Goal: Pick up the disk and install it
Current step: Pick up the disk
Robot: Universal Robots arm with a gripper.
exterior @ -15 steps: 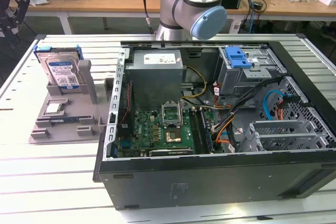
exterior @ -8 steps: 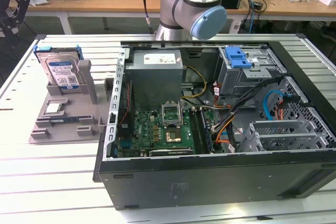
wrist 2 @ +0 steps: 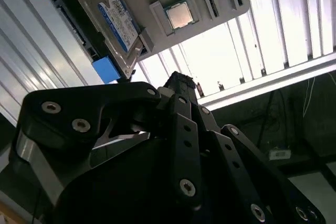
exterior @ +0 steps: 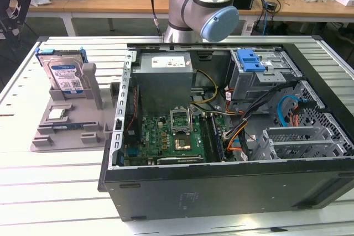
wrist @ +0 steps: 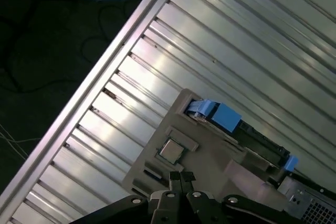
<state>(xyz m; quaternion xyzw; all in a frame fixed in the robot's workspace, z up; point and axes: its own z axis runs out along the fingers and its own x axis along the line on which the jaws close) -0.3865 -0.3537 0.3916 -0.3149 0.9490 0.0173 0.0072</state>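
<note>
The disk [exterior: 65, 75] is a silver hard drive with a white and blue label in a blue bracket. It stands tilted in a grey holder tray [exterior: 83, 131] at the exterior view's left, outside the computer case. In both wrist views the disk [wrist 2: 107, 19] [wrist: 262, 142] lies well below my gripper [wrist: 181, 176] [wrist 2: 181, 83], apart from it. The black fingers [wrist 2: 184, 103] are pressed together with nothing between them. In the exterior view the gripper [exterior: 15, 9] hangs high at the upper left corner, above and left of the holder.
A small square silver chip [exterior: 57, 114] [wrist 2: 180, 15] sits in the tray in front of the disk. The open computer case [exterior: 221, 186] fills the exterior view's middle and right, with a metal drive cage and blue latch [exterior: 251, 60] at its back. The slatted table's edge [wrist: 105, 66] is near.
</note>
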